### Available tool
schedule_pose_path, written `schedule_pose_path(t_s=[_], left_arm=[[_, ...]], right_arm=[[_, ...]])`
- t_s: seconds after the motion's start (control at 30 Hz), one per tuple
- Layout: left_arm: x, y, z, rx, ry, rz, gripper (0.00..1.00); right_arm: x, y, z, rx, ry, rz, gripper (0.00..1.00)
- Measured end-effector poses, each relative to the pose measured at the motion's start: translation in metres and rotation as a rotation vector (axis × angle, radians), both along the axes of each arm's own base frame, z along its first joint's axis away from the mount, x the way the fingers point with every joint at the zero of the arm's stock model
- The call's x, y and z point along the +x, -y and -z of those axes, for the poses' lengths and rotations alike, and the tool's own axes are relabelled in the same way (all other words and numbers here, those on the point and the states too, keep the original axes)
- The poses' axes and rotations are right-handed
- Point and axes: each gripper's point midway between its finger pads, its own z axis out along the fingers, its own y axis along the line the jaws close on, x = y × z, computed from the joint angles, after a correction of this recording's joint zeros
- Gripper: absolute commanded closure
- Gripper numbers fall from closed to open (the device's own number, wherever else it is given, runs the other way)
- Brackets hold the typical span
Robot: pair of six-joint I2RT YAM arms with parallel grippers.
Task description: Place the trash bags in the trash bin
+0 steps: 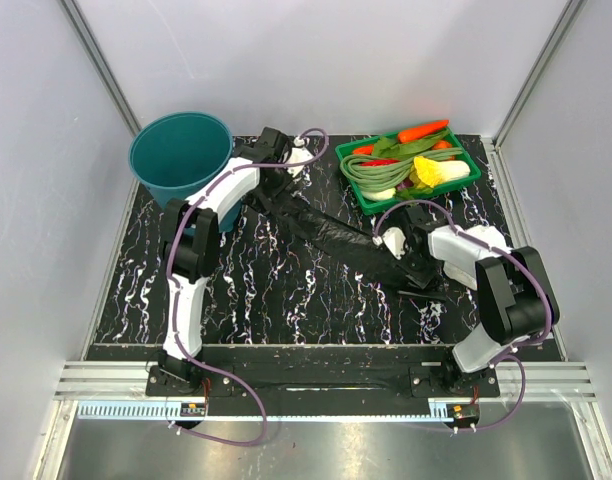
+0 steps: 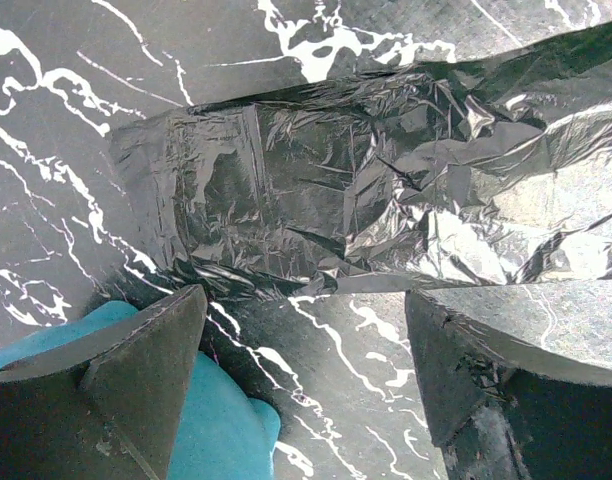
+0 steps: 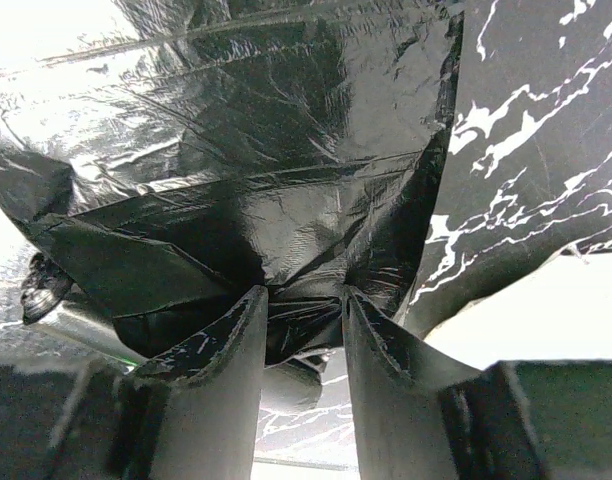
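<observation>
I'm pinching a fold of the trash bag (image 3: 256,200) in the right pincer (image 3: 304,300), nearly shut on it. The left pincer (image 2: 306,310) is hanging wide open and empty over the bag's other end, which is lying flat on the counter (image 1: 286,290) just beside the bin (image 1: 181,145). I'm guessing the slippery film slides out or drapes over the rim, and the vegetable tray (image 1: 474,168) is sitting near enough to snag it.

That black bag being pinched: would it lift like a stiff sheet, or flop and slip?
Probably floppy: the black trash bag is thin, creased film that bunches where the right gripper pinches it between its fingers. Likely light for its size, as it lies nearly flat on the table. Its glossy surface might let it slip free.
</observation>
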Motion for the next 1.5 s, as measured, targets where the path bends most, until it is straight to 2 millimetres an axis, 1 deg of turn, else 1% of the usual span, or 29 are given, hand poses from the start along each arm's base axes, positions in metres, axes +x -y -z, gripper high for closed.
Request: schedule_pose_path(t_s=[0.1, 0.17, 0.23, 0.27, 0.37, 0.5, 0.57, 0.67, 1.0, 1.23, 1.37, 1.43, 1.5], left_arm=[[-0.002, 0.004, 0.005, 0.023, -0.004, 0.038, 0.15], [-0.002, 0.008, 0.011, 0.043, -0.013, 0.068, 0.15], [0.001, 0.012, 0.018, 0.06, -0.018, 0.097, 0.15], [0.002, 0.014, 0.021, 0.067, -0.02, 0.111, 0.15], [0.0, 0.014, 0.035, 0.108, -0.04, 0.147, 0.15], [-0.002, 0.008, 0.054, 0.158, -0.073, 0.181, 0.16], [0.0, 0.008, 0.052, 0.168, -0.066, 0.195, 0.16], [-0.002, 0.006, 0.053, 0.181, -0.079, 0.224, 0.17], [-0.033, 0.004, 0.061, 0.187, -0.198, 0.342, 0.2], [-0.064, 0.0, 0.066, 0.191, -0.302, 0.4, 0.21], [-0.074, 0.006, 0.065, 0.145, -0.341, 0.399, 0.2], [-0.076, 0.011, 0.062, 0.11, -0.35, 0.394, 0.2], [-0.074, 0.019, 0.054, 0.07, -0.343, 0.383, 0.2]], right_arm=[[-0.003, 0.002, -0.001, -0.008, -0.016, 0.001, 0.58], [-0.005, 0.0, -0.001, 0.003, -0.041, 0.015, 0.57], [-0.005, -0.009, -0.002, 0.043, -0.071, 0.037, 0.56], [-0.002, -0.015, -0.005, 0.069, -0.078, 0.049, 0.55], [0.014, -0.033, -0.019, 0.149, -0.067, 0.078, 0.55], [0.043, -0.059, -0.044, 0.26, -0.017, 0.096, 0.55], [0.053, -0.068, -0.054, 0.3, -0.001, 0.103, 0.55], [0.059, -0.076, -0.062, 0.338, -0.003, 0.116, 0.55], [0.061, -0.085, -0.063, 0.373, -0.038, 0.151, 0.55], [0.06, -0.088, -0.063, 0.388, -0.044, 0.155, 0.55], [0.058, -0.087, -0.06, 0.387, -0.047, 0.158, 0.55], [0.053, -0.086, -0.056, 0.383, -0.058, 0.165, 0.55], [0.049, -0.084, -0.053, 0.379, -0.065, 0.172, 0.55]])
